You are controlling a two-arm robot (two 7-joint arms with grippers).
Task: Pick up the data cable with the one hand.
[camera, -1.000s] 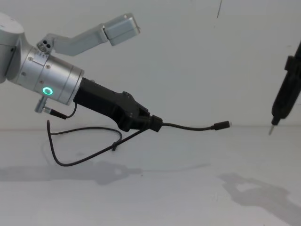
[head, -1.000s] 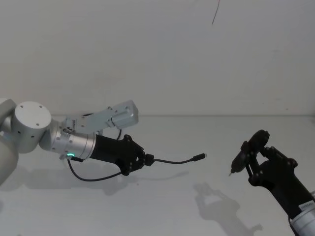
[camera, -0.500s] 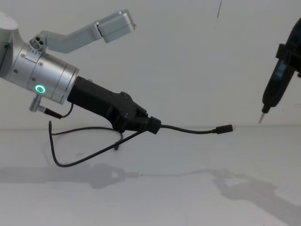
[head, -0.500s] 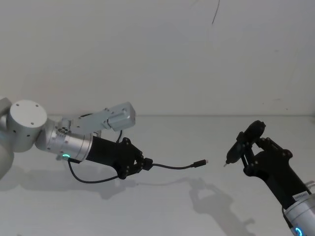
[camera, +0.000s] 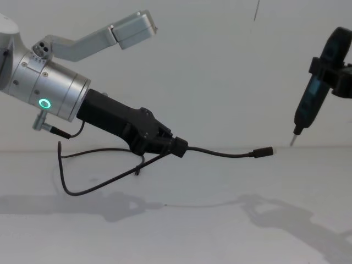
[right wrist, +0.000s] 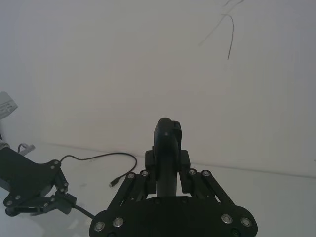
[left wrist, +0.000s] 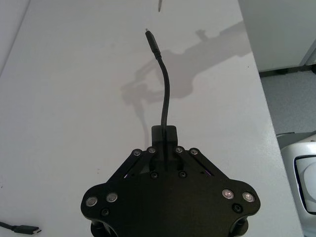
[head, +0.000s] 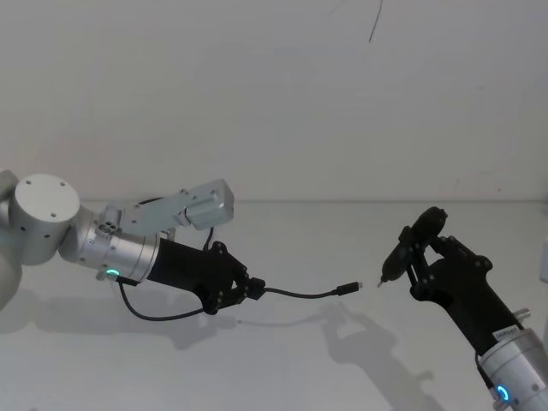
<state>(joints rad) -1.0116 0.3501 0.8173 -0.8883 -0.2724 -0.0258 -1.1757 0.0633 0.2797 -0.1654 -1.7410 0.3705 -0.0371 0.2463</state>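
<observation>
Above the counter (head: 282, 351), the left pincer (head: 248, 288) clamps the data cable (head: 300, 294), whose free plug could snag the right pincer's (head: 419, 257) held tool (head: 402, 253).

Laboratory-type test space. Indicators: a bare white table (head: 282, 360) against a plain white wall (head: 274, 94), uniform lighting, a crack (head: 375, 21) in the wall, and a white unit (left wrist: 301, 173) beside the table.

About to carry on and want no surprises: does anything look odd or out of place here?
Nothing looks damaged or spilled. The left gripper is shut on the cable, which sticks out level with its plug in the air. The right gripper holds a pointed tool, tip close to that plug.
</observation>
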